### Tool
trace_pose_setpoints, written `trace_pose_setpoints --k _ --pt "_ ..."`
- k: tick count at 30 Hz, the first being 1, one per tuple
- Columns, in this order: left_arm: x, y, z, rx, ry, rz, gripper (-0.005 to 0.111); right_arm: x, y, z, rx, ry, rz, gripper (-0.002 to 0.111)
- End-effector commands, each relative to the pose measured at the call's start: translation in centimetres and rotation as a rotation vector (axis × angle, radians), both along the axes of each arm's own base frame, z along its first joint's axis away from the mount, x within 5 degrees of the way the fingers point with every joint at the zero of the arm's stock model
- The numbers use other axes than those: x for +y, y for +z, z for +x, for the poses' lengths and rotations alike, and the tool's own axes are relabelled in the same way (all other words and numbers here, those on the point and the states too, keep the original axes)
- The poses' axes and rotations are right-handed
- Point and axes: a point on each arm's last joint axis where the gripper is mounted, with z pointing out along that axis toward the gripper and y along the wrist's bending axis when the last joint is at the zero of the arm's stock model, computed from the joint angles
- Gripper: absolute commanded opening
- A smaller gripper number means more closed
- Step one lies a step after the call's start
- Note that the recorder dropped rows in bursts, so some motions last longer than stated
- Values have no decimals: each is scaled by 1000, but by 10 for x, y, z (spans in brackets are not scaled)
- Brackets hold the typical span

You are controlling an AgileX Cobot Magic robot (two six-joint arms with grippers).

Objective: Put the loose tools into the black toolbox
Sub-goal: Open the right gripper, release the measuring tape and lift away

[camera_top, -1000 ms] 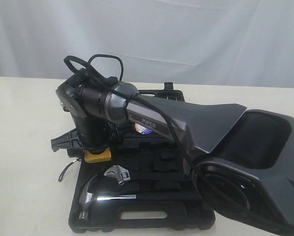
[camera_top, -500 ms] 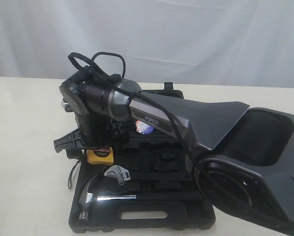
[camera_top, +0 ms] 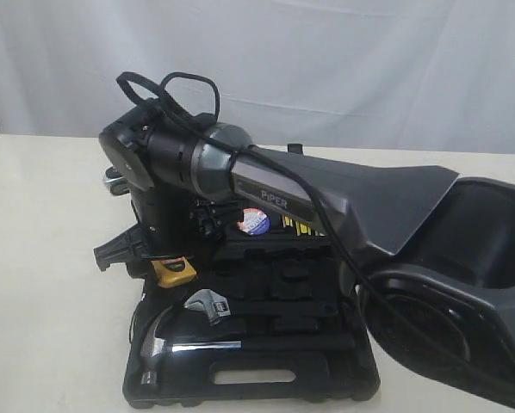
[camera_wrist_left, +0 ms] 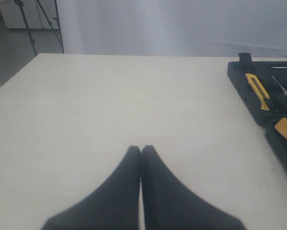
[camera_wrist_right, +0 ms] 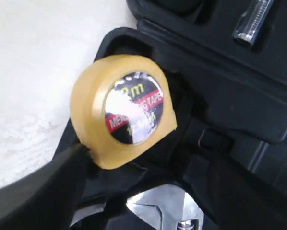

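Right fingers [camera_wrist_right: 38,191] hang spread, one touching the tape measure [camera_wrist_right: 122,108], wrist bent down over the black toolbox [camera_top: 326,379].

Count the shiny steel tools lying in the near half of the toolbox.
2. The claw hammer lies along the near edge of the toolbox; the adjustable wrench sits just behind its head. The arm may hide more.

White curtain [camera_top: 344,69] in bkgd; cream table [camera_top: 42,258]; soft even light.
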Motion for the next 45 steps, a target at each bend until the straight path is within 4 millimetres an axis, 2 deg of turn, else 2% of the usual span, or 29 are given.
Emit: trace_pose_setpoints --k 1,6,12,18,21,26,32,35,40,42,45 --pt "0 1 0 -12 -2 -3 0 -3 8 -1 -9 10 -12 65" --pt "0 1 0 -12 -2 -3 0 -3 8 -1 -8 15 -14 79" --pt "0 1 0 -12 -2 -3 0 6 10 4 -80 47 38 75" --pt "0 1 0 -12 -2 -3 0 24 14 7 -189 110 115 61" --pt "0 1 0 -12 -2 -3 0 23 13 7 -184 79 121 62" --pt "0 1 0 -12 -2 -3 0 9 12 11 -155 41 103 63" --pt "0 1 0 -12 -2 -3 0 14 12 11 -169 74 121 62" --pt "0 1 0 -12 -2 -3 0 21 12 8 -167 102 135 50" --pt "0 1 0 -12 -2 -3 0 22 11 7 -149 116 145 13" --pt "0 1 0 -12 -2 -3 0 23 11 6 -142 127 150 1" --pt "0 1 0 -12 -2 -3 0 23 11 7 -148 134 154 0"
